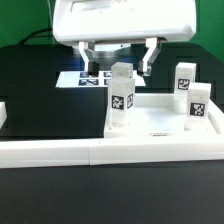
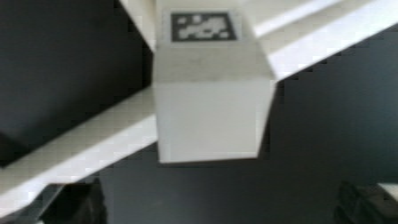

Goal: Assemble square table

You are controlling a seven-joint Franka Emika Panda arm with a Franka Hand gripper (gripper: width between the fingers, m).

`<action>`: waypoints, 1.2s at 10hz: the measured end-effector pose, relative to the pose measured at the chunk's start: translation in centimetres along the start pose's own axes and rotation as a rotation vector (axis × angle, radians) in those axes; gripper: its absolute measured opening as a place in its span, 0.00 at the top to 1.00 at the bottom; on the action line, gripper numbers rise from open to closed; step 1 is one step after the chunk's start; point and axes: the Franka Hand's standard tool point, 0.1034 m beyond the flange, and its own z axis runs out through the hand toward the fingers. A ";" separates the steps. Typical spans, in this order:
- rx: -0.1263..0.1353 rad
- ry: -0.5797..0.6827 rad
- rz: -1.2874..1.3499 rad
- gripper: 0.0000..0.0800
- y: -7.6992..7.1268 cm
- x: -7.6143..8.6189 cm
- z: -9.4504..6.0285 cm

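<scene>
Exterior view: on the black table (image 1: 40, 100), the square tabletop slab (image 1: 160, 125) carries upright tagged legs (image 1: 121, 98), border bars (image 1: 110, 152) alongside. The gripper (image 1: 118, 58) hovers above, jaws open.

Wrist view: one leg (image 2: 214, 95) stands below, ungripped.

No words, numbers or brand names can be read anywhere. The only signs are black-and-white square marker tags: one or two on each white leg (image 1: 121, 98), (image 1: 185, 79), (image 1: 198, 103), two rows on the marker board (image 1: 92, 78) at the desk's far edge, and one on the leg (image 2: 206, 80) in the wrist view.
</scene>
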 end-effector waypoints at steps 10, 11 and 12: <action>-0.005 -0.350 0.127 0.19 0.6 -2.7 2.1; -0.012 -0.355 0.130 0.19 0.7 -3.0 2.4; -0.023 -0.359 0.129 0.19 0.7 -3.3 2.7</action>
